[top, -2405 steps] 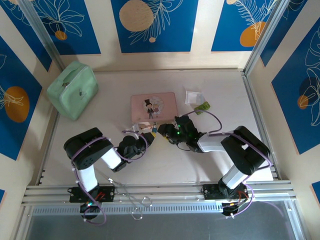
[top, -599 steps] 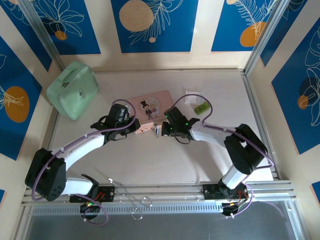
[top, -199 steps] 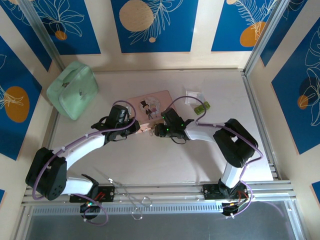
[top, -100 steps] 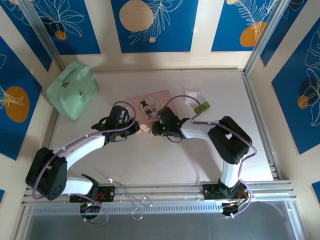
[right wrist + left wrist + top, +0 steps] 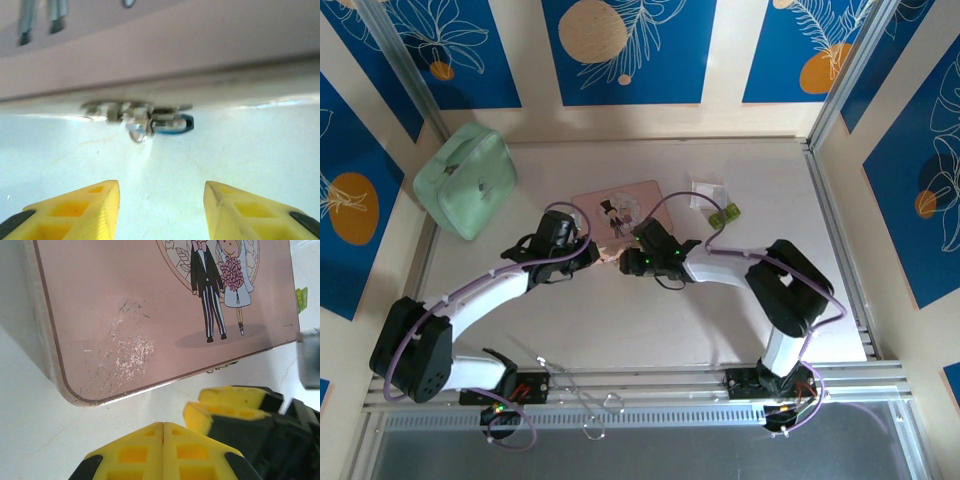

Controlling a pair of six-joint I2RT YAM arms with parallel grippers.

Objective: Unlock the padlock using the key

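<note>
The blue padlock [image 5: 176,124] lies on the table against the front edge of the pink tin box [image 5: 620,210], next to the box's metal clasp [image 5: 107,111]. A blurred silvery bit [image 5: 136,131] by the padlock's left end may be the key; I cannot tell if it sits in the lock. My right gripper [image 5: 161,185] is open, a short way in front of the padlock, with nothing between its fingers. My left gripper [image 5: 163,424] is shut and empty, just off the box's near corner [image 5: 75,395]. The right gripper's yellow fingers [image 5: 220,412] sit close beside it.
A mint green case [image 5: 467,178] stands at the back left. A small clear bag with a green item [image 5: 718,205] lies right of the box. Both grippers [image 5: 610,258] meet at the box's front edge. The walls close in on three sides.
My right gripper has opened and let go, after closing at the padlock about three seconds ago, and has shifted slightly left. The left arm has risen and moved left, and the box has turned slightly.
</note>
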